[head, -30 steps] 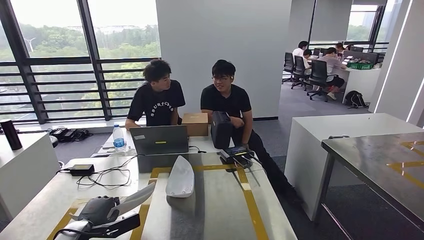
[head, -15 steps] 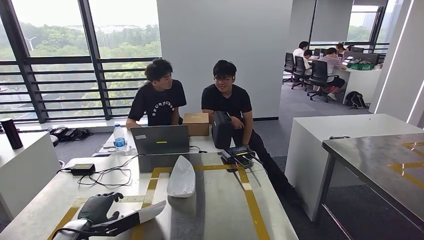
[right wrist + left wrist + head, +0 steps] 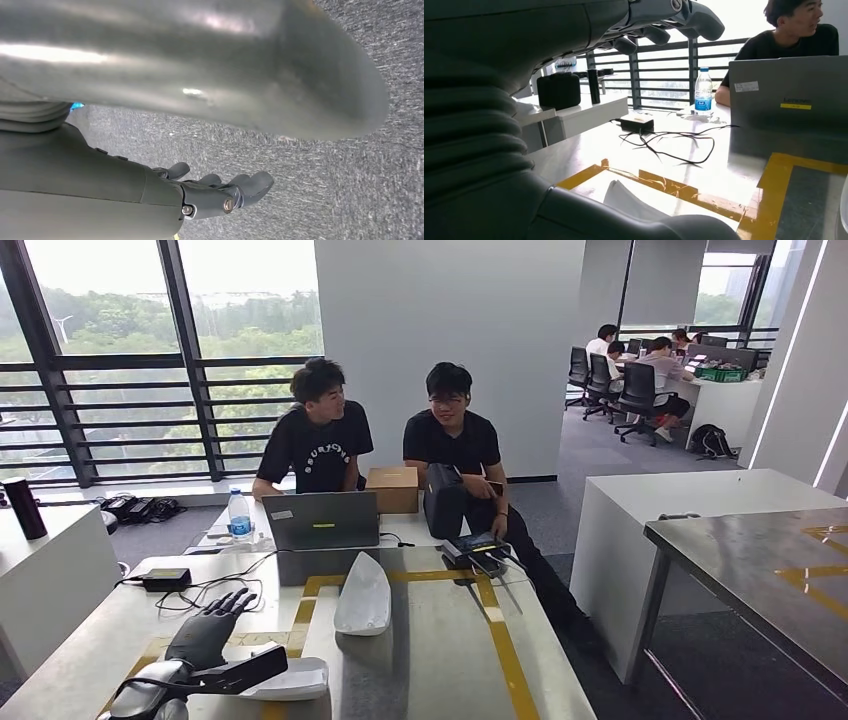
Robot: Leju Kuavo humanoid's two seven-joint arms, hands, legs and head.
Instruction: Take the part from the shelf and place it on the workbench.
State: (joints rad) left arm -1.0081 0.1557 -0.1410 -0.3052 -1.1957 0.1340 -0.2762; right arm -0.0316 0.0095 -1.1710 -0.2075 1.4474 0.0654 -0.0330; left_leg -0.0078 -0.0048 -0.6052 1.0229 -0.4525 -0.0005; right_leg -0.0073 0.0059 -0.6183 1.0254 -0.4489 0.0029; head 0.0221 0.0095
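On the steel-topped workbench with yellow tape lines (image 3: pixel 440 650), the white curved plastic part (image 3: pixel 290 680) lies flat at 7 o'clock, just beside the left hand (image 3: pixel 205 632), whose dark fingers (image 3: pixel 232 602) are spread apart and hold nothing. A second white curved shell (image 3: pixel 362 592) rests near the bench's centre, with a grey laptop (image 3: pixel 320 519) at 12 o'clock behind it. The right hand (image 3: pixel 220 192) hangs over grey carpet, fingers loosely curled, empty.
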